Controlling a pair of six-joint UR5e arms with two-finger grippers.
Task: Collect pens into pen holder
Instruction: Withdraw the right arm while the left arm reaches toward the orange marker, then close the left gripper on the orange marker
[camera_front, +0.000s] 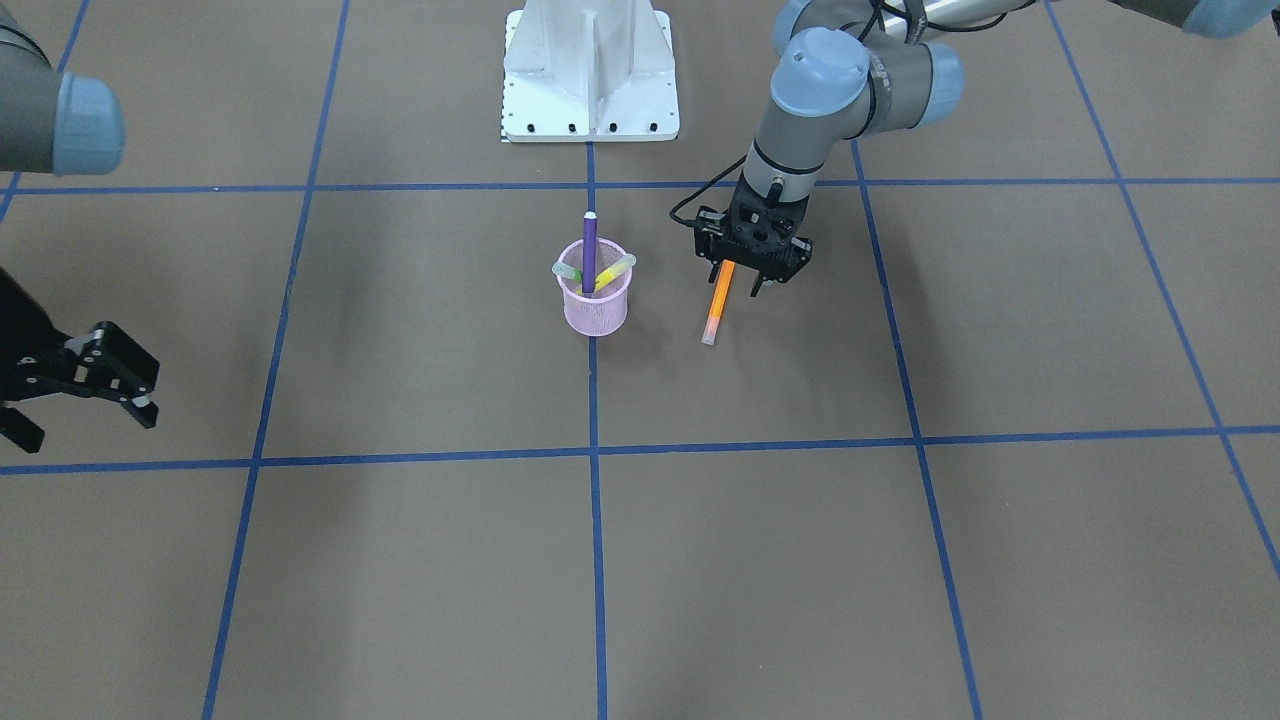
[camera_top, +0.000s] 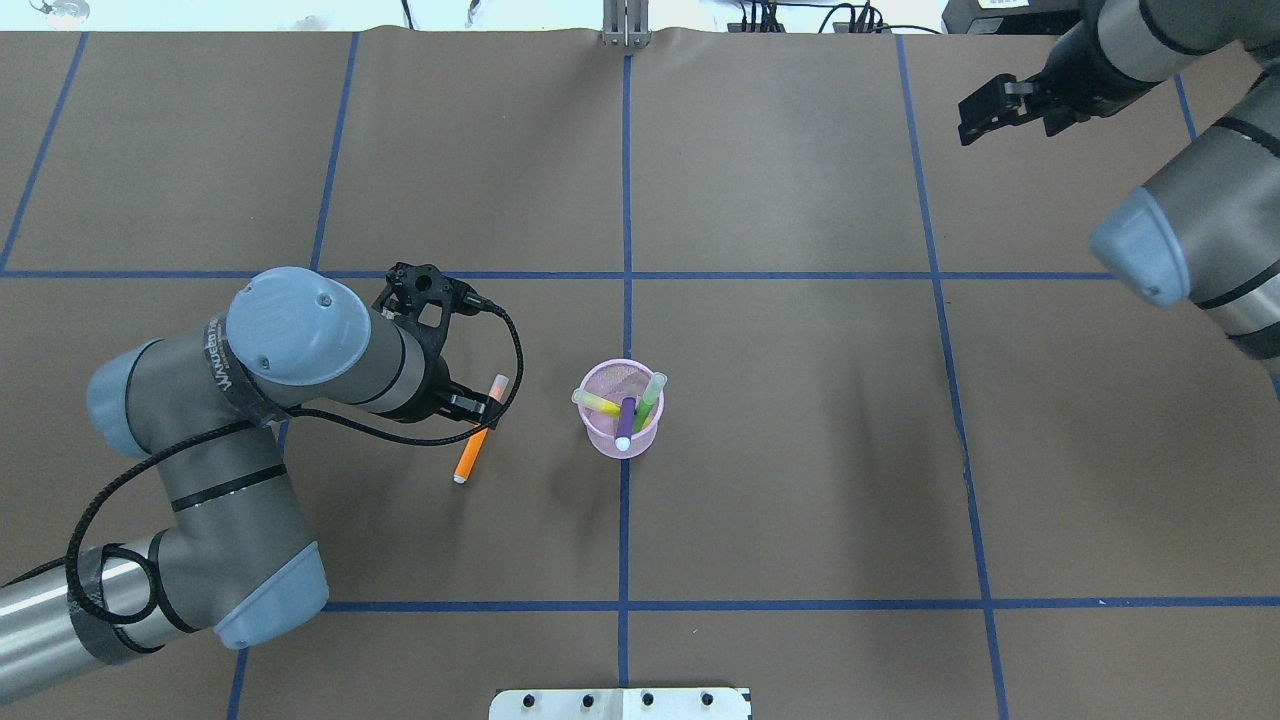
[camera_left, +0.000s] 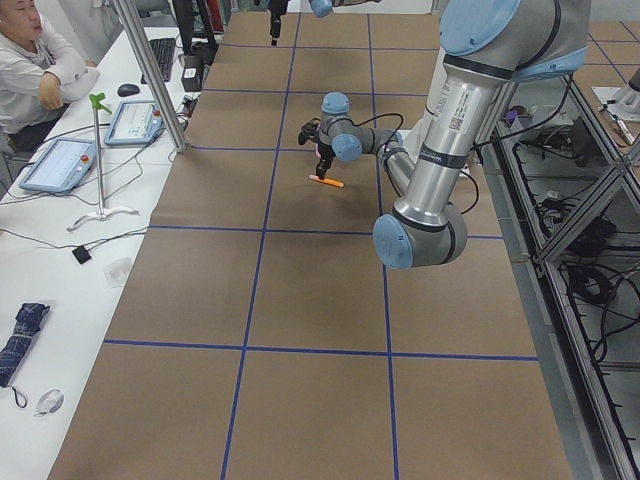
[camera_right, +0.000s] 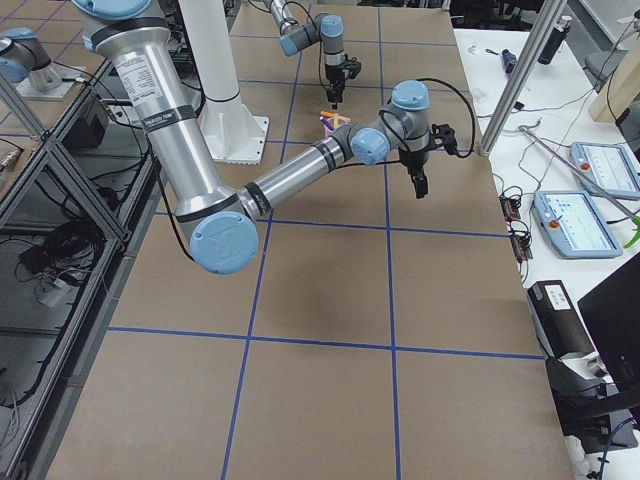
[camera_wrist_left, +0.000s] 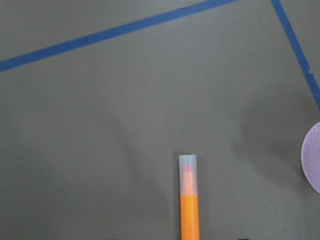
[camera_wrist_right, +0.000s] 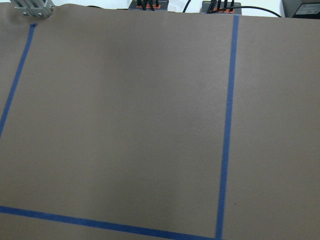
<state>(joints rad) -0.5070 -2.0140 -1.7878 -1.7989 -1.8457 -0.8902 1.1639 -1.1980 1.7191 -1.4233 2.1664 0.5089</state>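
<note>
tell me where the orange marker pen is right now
In the overhead view the orange marker pen lies on the left half, just left of the pink wire-mesh pen holder, its far end under the left gripper.

From my station the tabletop (camera_top: 800, 450) shows as a brown sheet, ruled into large squares by blue tape lines (camera_top: 626, 200). In the overhead view, the pink mesh pen holder (camera_top: 603, 440) stands upright on the centre line, about mid-table. The orange pen (camera_top: 472, 452) lies flat at its 9 o'clock, near but apart from it, with its pale cap end aimed toward 1 o'clock. The white base plate (camera_top: 620, 703) sits at the 6 o'clock edge, on the same centre line.
</note>
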